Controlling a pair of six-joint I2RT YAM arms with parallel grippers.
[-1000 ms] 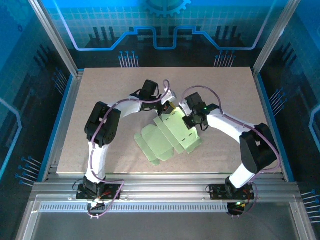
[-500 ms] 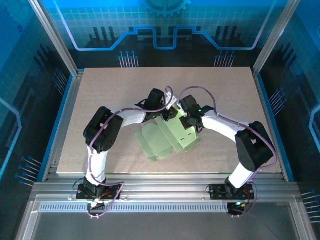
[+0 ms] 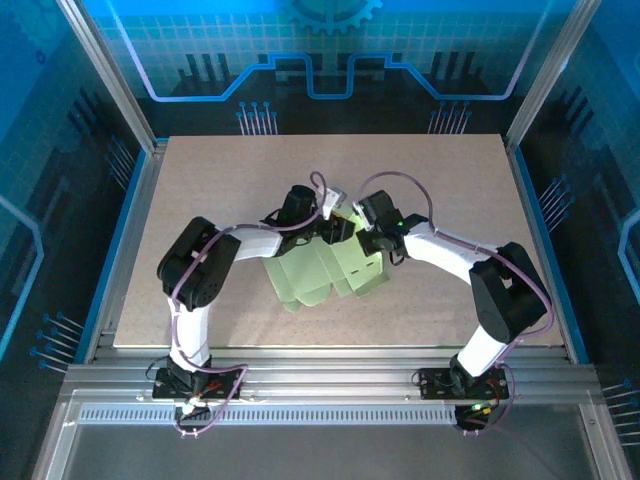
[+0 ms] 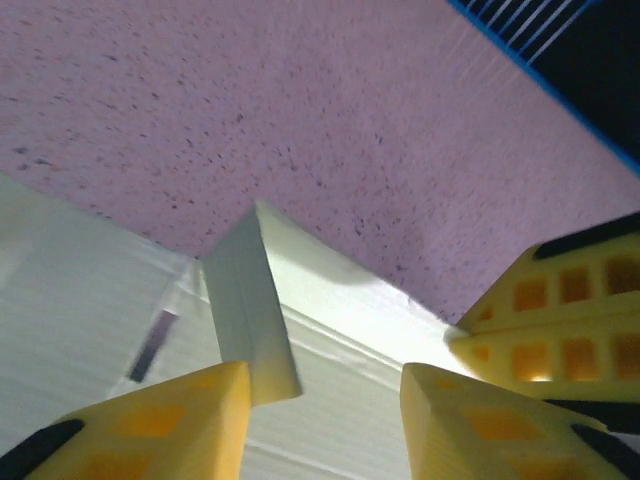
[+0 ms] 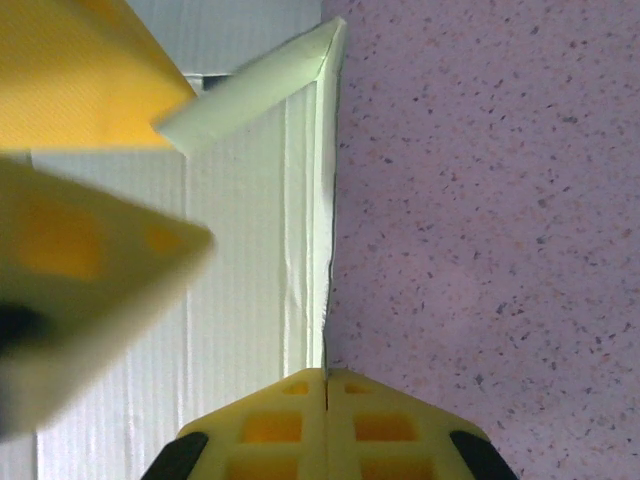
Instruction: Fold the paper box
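The paper box (image 3: 322, 272) is a pale lime-green die-cut sheet lying partly folded at the table's middle. My left gripper (image 3: 338, 228) sits over its far edge. In the left wrist view that gripper (image 4: 325, 385) is open above the card (image 4: 340, 330), with a raised flap (image 4: 245, 300) standing against its left finger (image 4: 150, 425). My right gripper (image 3: 368, 238) is beside it at the sheet's far right edge. In the right wrist view the right gripper (image 5: 327, 375) is shut, and the card's edge (image 5: 322, 250) runs into the seam between its fingers.
The speckled tabletop (image 3: 230, 190) lies bare round the sheet. Both grippers are very close together: the right one's yellow fingers (image 4: 560, 310) show in the left wrist view, and the left one's fingers (image 5: 80, 260) show blurred in the right wrist view. Aluminium frame rails (image 3: 330, 375) border the near side.
The left gripper has opened over the sheet's far edge. The sheet has shifted up and to the left, and the left arm's elbow has swung down and left.
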